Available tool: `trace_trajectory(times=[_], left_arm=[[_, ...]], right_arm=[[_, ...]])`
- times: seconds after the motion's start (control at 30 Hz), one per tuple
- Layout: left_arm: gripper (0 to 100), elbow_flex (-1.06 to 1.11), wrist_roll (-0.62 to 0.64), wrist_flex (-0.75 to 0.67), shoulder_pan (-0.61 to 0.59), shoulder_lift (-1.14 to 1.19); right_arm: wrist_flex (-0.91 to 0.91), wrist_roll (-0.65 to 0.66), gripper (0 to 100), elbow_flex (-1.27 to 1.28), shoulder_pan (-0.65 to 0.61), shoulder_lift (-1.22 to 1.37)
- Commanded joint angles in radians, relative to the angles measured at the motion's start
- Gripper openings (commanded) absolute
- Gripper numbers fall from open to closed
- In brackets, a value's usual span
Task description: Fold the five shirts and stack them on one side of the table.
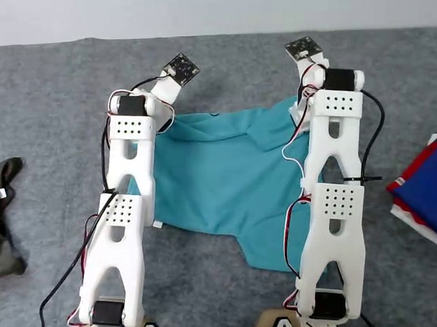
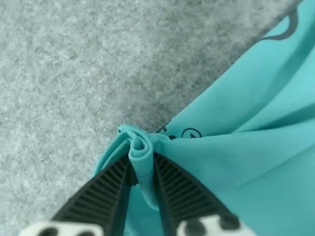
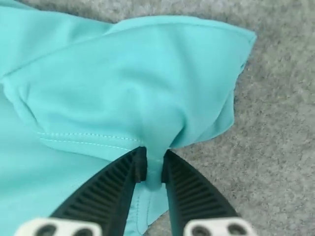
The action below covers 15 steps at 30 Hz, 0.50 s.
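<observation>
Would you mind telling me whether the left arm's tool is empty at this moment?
No, the left tool is shut on a bunched fold at the edge of the teal shirt.

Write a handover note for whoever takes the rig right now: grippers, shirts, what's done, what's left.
Left gripper: shut on a bunched edge of the teal shirt.
Right gripper: shut on the same shirt, at another edge.
The teal shirt lies spread between the arms on the grey table, not yet folded.
A dark garment lies crumpled at the table's left edge.
A red, blue and white pile sits at the right edge, likely the finished stack.
Left: fold and stack the teal shirt, then the dark garment.
</observation>
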Motion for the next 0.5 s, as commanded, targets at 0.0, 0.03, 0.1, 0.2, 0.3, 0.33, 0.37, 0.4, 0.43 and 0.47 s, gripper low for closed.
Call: trace_trajectory(times=[0.0,0.03,0.1,0.2,0.3,0.33,0.37,0.4,0.43,0.47], left_arm=[[1,-0.050,-0.003,0.003,-0.005,-0.008],[1,-0.050,-0.003,0.003,-0.005,-0.008],[1,-0.050,-0.003,0.003,-0.005,-0.008],[1,-0.050,-0.003,0.003,-0.005,-0.006],[1,-0.050,-0.003,0.003,-0.005,-0.006],[1,-0.050,-0.003,0.003,-0.005,-0.006],[1,-0.050,-0.003,0.003,-0.005,-0.006],[1,-0.050,-0.003,0.003,-0.005,-0.006],[1,-0.050,-0.003,0.003,-0.005,-0.006],[1,-0.050,-0.003,0.003,-0.005,-0.006]], right_arm=[[0.039,-0.035,11.6,-0.011,0.016,-0.022],[0.039,-0.038,11.8,-0.011,0.016,-0.021],[0.039,-0.038,10.7,-0.009,0.015,-0.019],[0.038,0.000,7.6,-0.009,0.013,-0.019],[0.036,0.048,3.5,-0.015,0.016,-0.021],[0.035,0.063,2.0,-0.017,0.018,-0.024],[0.035,0.075,1.1,-0.017,0.018,-0.027],[0.035,0.084,1.2,-0.018,0.019,-0.028],[0.035,0.089,1.2,-0.018,0.019,-0.030],[0.035,0.089,1.2,-0.023,0.019,-0.031]])
